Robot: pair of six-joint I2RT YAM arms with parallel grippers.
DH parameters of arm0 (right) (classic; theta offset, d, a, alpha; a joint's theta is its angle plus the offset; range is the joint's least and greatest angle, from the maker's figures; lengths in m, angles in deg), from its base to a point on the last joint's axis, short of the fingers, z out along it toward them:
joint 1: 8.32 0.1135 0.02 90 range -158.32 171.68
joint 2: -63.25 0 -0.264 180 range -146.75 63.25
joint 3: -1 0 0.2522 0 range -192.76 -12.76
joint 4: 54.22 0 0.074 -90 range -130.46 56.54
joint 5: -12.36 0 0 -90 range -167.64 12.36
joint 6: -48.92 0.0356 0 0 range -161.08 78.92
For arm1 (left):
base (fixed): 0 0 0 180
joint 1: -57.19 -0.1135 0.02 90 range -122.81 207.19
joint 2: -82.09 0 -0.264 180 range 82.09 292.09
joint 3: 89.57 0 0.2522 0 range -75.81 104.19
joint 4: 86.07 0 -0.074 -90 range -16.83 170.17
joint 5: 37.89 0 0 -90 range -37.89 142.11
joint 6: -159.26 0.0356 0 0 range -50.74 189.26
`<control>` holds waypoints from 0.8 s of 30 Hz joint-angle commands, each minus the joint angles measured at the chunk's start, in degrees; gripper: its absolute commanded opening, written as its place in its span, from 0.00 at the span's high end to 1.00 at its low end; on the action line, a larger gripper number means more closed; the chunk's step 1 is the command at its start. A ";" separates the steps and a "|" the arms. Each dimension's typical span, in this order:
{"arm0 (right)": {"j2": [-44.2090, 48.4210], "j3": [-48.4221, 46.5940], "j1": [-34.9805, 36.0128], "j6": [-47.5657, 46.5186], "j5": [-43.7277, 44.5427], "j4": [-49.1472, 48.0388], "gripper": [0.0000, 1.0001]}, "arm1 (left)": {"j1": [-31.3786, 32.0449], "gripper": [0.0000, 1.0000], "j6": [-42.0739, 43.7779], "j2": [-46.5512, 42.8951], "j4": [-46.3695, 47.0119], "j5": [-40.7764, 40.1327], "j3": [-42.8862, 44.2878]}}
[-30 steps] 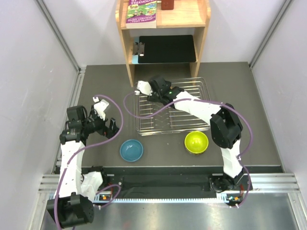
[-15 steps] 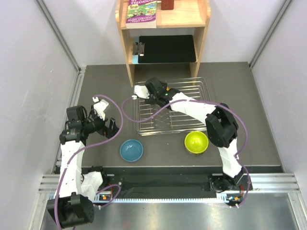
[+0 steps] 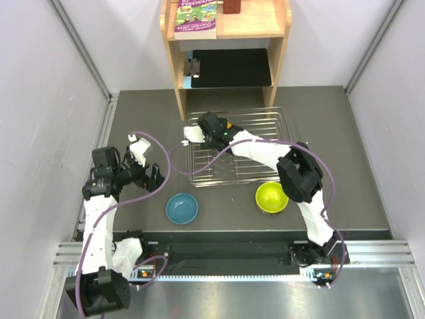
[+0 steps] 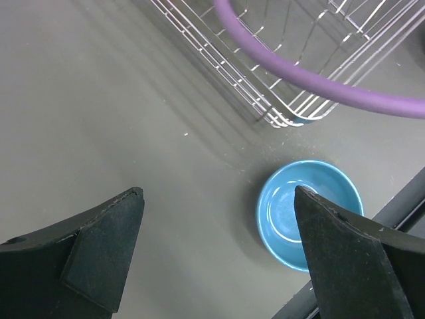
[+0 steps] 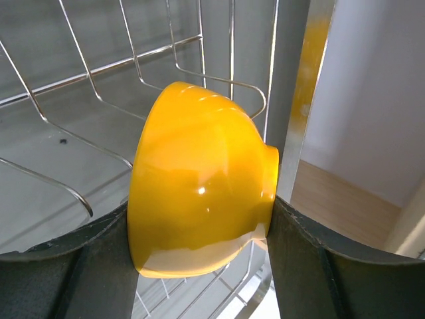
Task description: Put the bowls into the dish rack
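My right gripper (image 3: 218, 127) reaches over the far left part of the silver wire dish rack (image 3: 255, 169). It is shut on the orange bowl (image 5: 199, 179), held on its side among the rack's tines (image 5: 80, 100); only a sliver of orange (image 3: 229, 123) shows from above. The blue bowl (image 3: 182, 208) and the lime-green bowl (image 3: 272, 197) stand upright on the table in front of the rack. My left gripper (image 4: 218, 193) is open and empty, above bare table just left of the blue bowl (image 4: 285, 212). The white netted and pinkish bowls are out of view.
A wooden shelf unit (image 3: 178, 73) stands behind the rack, with a black board (image 3: 232, 66) on its lower shelf and a book (image 3: 197, 16) on top. A purple cable (image 4: 299, 73) loops over the rack's near left corner (image 4: 285, 116). Grey walls close in both sides.
My right gripper has shifted slightly left and nearer along the rack's far side with the orange bowl, and its elbow has swung left. The left arm and the two table bowls have not moved.
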 commanded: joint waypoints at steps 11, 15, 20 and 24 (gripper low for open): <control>-0.13 -6.34 0.81 0.41 3.83 1.02 0.00 | -0.57 0.01 0.66 -0.98 0.22 1.87 -0.30; 0.40 -6.77 0.90 1.72 3.21 2.96 0.00 | -0.66 0.01 0.66 -0.89 0.13 1.69 -0.30; 2.33 -8.53 1.25 3.92 -0.12 8.13 0.00 | -0.57 0.01 1.80 -0.02 0.31 1.78 -0.48; 5.31 -9.59 1.51 6.81 -2.94 10.34 0.00 | -0.66 0.01 4.69 2.35 0.14 1.08 -1.01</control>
